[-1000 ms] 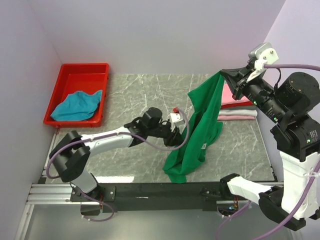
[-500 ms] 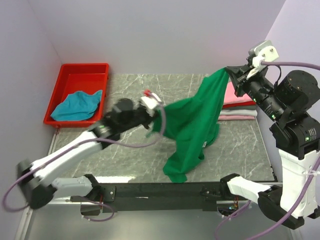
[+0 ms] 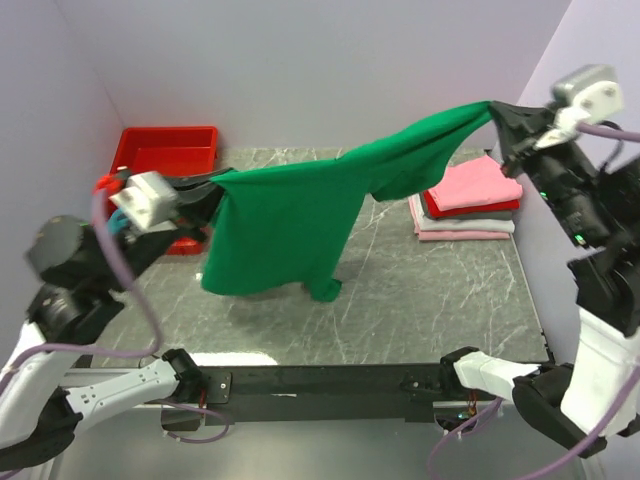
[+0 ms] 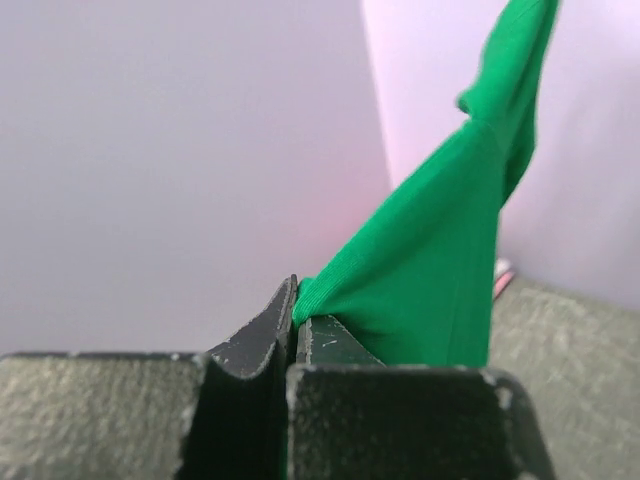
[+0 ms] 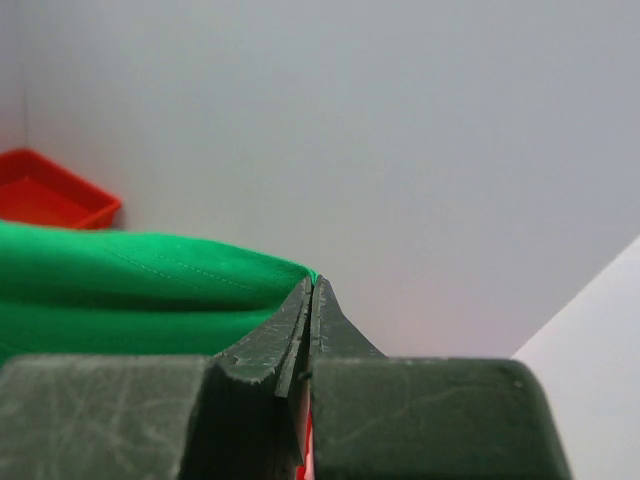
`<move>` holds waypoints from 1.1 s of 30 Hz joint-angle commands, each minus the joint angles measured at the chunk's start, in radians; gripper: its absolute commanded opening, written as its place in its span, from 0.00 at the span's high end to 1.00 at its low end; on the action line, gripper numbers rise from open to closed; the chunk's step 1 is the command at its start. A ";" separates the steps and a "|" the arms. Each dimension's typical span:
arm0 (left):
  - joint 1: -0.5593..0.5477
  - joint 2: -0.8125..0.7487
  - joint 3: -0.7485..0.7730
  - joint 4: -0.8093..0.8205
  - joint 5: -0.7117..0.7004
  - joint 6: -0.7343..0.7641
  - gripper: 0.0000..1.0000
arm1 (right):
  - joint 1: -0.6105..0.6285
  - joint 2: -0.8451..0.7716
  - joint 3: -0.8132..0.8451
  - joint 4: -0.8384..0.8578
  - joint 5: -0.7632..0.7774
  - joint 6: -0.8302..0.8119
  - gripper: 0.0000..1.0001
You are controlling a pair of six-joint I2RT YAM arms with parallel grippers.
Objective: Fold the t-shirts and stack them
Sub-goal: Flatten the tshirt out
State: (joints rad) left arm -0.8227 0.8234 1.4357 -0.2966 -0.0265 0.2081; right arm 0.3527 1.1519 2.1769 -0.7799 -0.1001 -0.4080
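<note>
Top external: green shirt (image 3: 285, 225), bunched a second ago, now stretched wide left of the stack (image 3: 465, 200); left hand (image 3: 207, 186) and right hand (image 3: 497, 110) each clamped on an edge. Likely ready to lay flat.

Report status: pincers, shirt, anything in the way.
Both shut on green shirt: left pincer, right pincer. Shirt stretched in air between them, one end drooping toward table. Right side, folded stack apart; nothing in the way.
</note>
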 commanded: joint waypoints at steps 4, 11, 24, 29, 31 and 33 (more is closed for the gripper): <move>-0.001 0.010 0.155 -0.032 0.163 -0.019 0.99 | -0.008 -0.058 0.058 0.077 0.099 -0.032 1.00; -0.001 -0.026 -0.117 -0.107 0.290 -0.174 0.99 | -0.008 -0.231 -0.396 0.074 0.094 -0.070 1.00; 0.006 0.092 -0.744 0.079 -0.071 -0.744 0.41 | -0.161 -0.339 -1.220 0.246 0.060 -0.118 1.00; 0.069 0.239 -0.572 -0.022 -0.035 -0.604 0.37 | -0.181 -0.192 -1.214 0.301 0.044 -0.110 1.00; 0.071 0.281 -0.541 -0.068 0.058 -0.541 0.37 | -0.189 -0.158 -1.201 0.300 0.011 -0.107 1.00; 0.071 0.316 -0.534 -0.108 0.098 -0.491 0.40 | -0.195 -0.144 -1.207 0.315 0.000 -0.104 1.00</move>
State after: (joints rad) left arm -0.7506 1.0954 0.8745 -0.3286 -0.0055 -0.3847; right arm 0.1722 0.9951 0.9314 -0.5484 -0.0620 -0.5217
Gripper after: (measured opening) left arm 0.618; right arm 0.006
